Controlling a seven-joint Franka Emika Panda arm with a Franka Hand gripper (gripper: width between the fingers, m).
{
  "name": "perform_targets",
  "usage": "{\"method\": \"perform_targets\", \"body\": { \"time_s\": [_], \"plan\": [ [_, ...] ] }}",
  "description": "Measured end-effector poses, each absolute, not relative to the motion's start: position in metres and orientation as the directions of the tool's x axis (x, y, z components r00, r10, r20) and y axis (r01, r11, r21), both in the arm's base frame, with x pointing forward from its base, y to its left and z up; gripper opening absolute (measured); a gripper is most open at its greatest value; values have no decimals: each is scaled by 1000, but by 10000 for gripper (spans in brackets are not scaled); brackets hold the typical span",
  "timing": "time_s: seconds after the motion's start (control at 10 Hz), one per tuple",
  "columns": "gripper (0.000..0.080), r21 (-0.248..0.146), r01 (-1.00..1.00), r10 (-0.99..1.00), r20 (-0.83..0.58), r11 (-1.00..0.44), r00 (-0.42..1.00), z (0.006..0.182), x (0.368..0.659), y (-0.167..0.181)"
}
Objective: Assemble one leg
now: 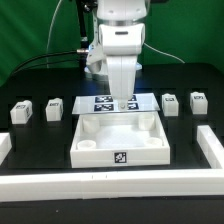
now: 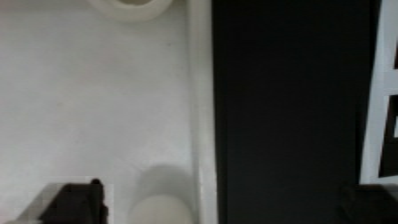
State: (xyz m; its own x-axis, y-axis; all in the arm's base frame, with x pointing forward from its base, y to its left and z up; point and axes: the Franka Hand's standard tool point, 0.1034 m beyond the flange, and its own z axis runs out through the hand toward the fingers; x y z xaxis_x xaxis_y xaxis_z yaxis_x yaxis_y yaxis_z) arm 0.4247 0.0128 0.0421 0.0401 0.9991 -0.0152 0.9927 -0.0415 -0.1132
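Two small white legs with marker tags stand at the exterior view's left (image 1: 20, 112) (image 1: 53, 108), and two more at its right (image 1: 171, 104) (image 1: 197, 101). None shows in the wrist view. The large white square tray (image 1: 120, 150) lies in the middle. My gripper (image 1: 122, 98) hangs over the tray's back edge, far from every leg. In the wrist view the gripper (image 2: 226, 205) is open and empty. Its dark fingers (image 2: 71, 203) stand wide apart on either side of the tray's wall (image 2: 192, 120). A round corner socket (image 2: 139, 8) and a second one (image 2: 160, 205) show on the tray.
The marker board (image 1: 100, 103) lies just behind the tray under the arm; its edge shows in the wrist view (image 2: 388, 130). White border walls run along the left (image 1: 4, 147), right (image 1: 212, 145) and front (image 1: 110, 183) of the black table.
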Motion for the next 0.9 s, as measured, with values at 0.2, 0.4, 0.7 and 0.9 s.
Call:
{"method": "perform_targets", "body": {
  "time_s": [0.2, 0.4, 0.7, 0.9],
  "plan": [
    [650, -140, 989, 999, -10, -44, 43, 23, 422, 14],
    [650, -151, 987, 999, -10, -49, 48, 18, 420, 15],
    [522, -150, 987, 998, -12, -64, 63, 18, 420, 15],
    [384, -151, 986, 998, -12, -64, 63, 18, 420, 14]
  ]
}}
